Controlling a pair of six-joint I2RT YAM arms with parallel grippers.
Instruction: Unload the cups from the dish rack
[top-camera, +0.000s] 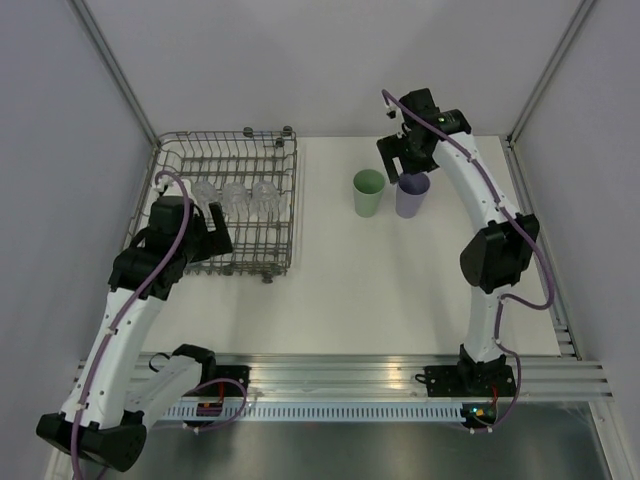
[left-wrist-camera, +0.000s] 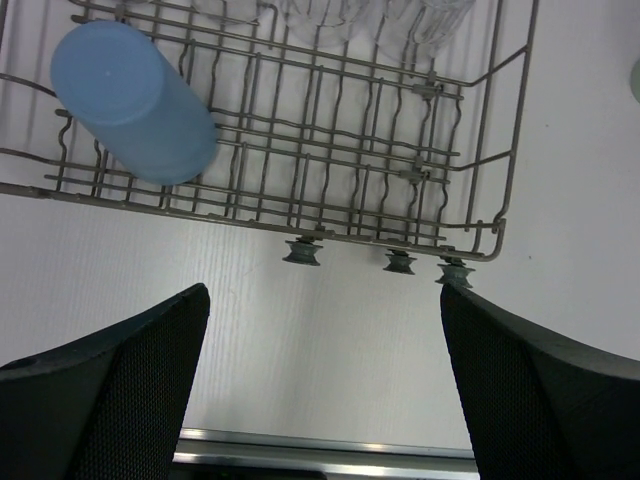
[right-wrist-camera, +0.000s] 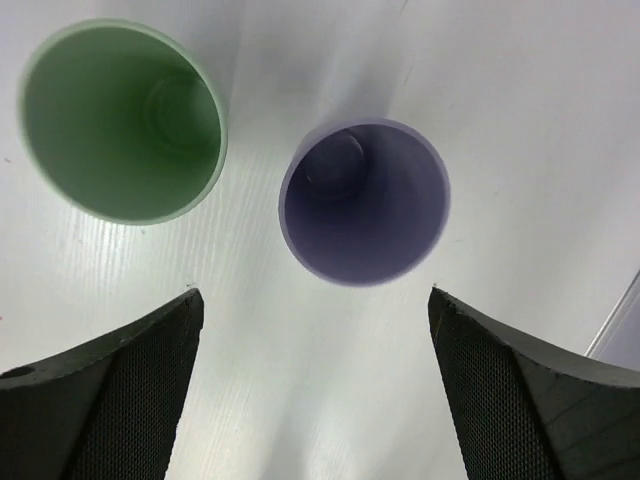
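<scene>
Black left claw hangs spread wide above the bench, just before the grey dish rack. In the rack the blue cup stands upside down, with the clear cups farther back. Beyond, the right claw gapes over the upright lavender cup, gripping nothing, with the green cup just beside it.

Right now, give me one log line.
left gripper open by dish rack | right gripper open over lavender cup | green cup upright beside it | blue cup, clear cups in rack
</scene>
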